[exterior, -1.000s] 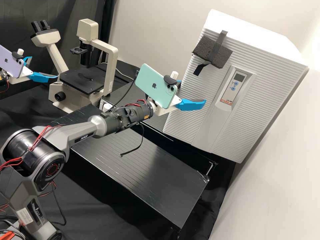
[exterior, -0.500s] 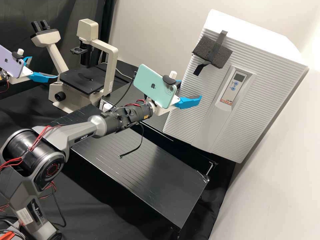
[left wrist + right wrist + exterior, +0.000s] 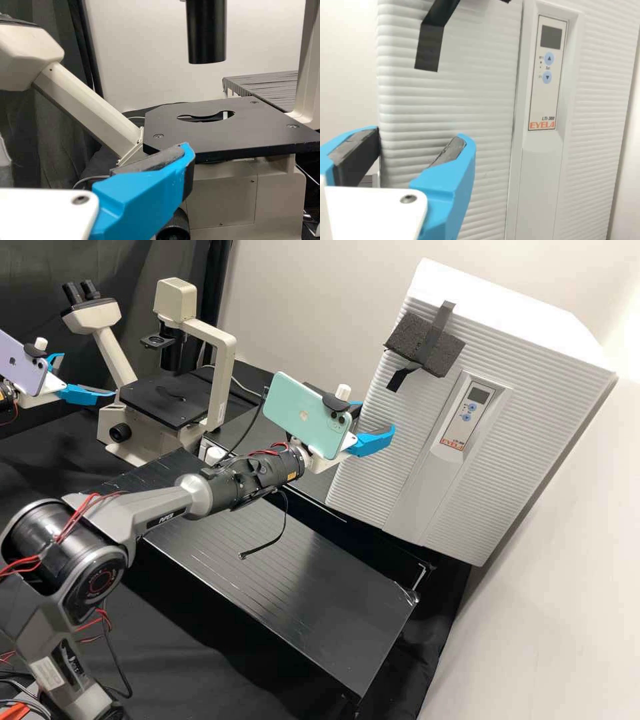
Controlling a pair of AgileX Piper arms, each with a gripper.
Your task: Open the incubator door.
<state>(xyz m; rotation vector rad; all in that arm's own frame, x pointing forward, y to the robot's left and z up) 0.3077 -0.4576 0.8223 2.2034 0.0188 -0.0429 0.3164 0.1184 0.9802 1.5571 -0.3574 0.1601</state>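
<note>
In the high view, my right gripper is open in front of the left side of the white incubator, whose ribbed door is shut. Seen from the right wrist, this gripper has nothing between its fingers, and the door stands beyond them. Black tape holds a dark foam pad on the door's upper part. My left gripper is open by the microscope at the far left. In the left wrist view, one blue finger of that gripper shows before the microscope stage.
A cream microscope stands at the back left of the bench. The black bench top stretches below the right arm, and a loose black cable hangs from that arm. A pale wall flanks the incubator on the right.
My right gripper has drawn a little to the left and turned slightly. The left arm and the incubator have not moved.
</note>
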